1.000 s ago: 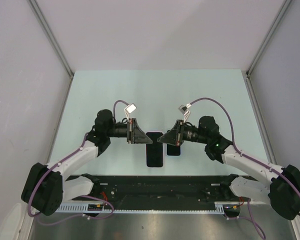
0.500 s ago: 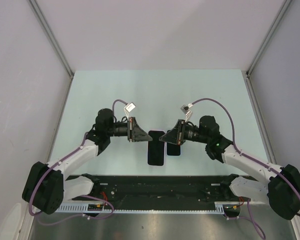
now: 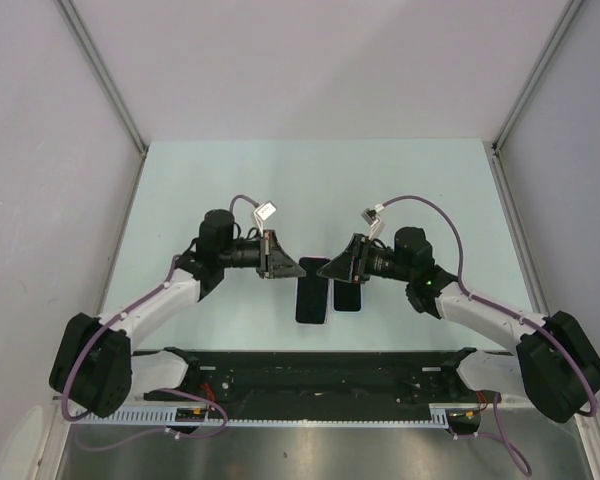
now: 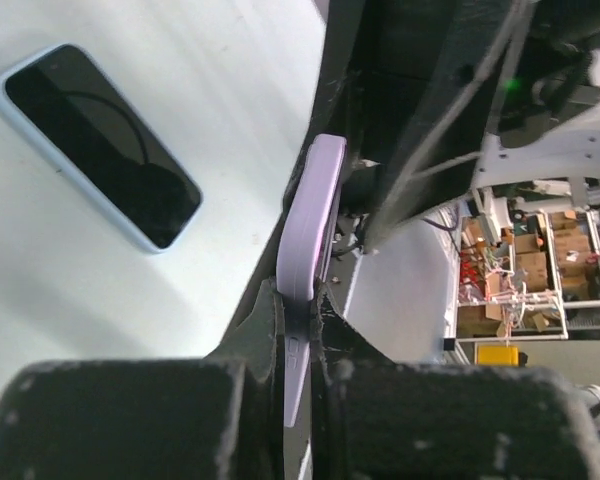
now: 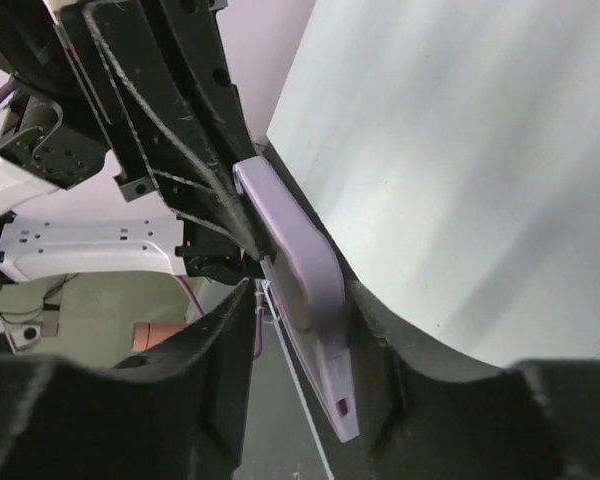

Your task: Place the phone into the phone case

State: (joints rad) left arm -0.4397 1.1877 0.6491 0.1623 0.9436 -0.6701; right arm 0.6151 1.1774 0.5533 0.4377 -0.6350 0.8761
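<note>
A lilac phone case [image 3: 315,266] hangs edge-on above the table between the two arms. My left gripper [image 3: 298,267] is shut on it, its fingers [image 4: 265,320] pinching the case [image 4: 312,215] at one end. My right gripper [image 3: 331,270] is open around the other end: the case [image 5: 298,255] leans on one finger, with a gap to the other finger [image 5: 230,320]. A black-screened phone [image 4: 100,145] with a pale blue rim lies flat on the table below [image 3: 312,302]. I cannot tell whether anything sits inside the case.
A second dark, phone-shaped slab [image 3: 348,298] just left of the phone is the raised lilac case. The pale green table [image 3: 310,180] runs back to grey walls. A black rail [image 3: 320,372] crosses the near edge by the arm bases.
My right gripper's jaws have opened off the case while my left gripper has closed tighter on it. Both wrists have shifted slightly inward and away from the near edge.
</note>
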